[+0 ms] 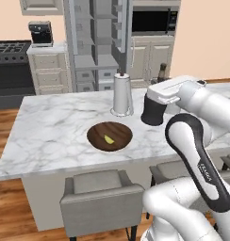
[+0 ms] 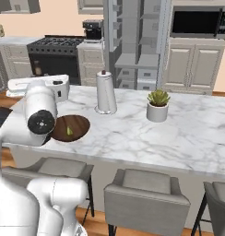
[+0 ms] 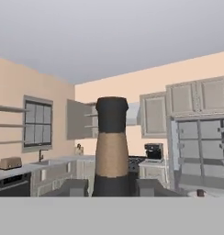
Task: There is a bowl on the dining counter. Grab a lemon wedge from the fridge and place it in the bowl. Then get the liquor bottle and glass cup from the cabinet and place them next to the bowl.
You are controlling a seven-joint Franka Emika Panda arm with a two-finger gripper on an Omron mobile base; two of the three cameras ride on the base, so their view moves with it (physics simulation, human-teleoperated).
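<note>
Grey stools line the near edge of the dining counter. On the marble, toward the near side, sits the bowl, dark wood, with the lemon wedge lying inside it, just off centre.

Right of the bowl and slightly farther back stands the liquor bottle, black and squat, base on or just above the marble, cannot tell which. The white hand covers its middle. In the hand view the gripper has its fingers on either side of the bottle's neck, clasped around it.

Behind the bowl, a white paper-towel roll stands upright. Farther right, a potted succulent.

Beyond the counter, the fridge stands with its doors open, grey shelves exposed. A black stove sits to the left.
</note>
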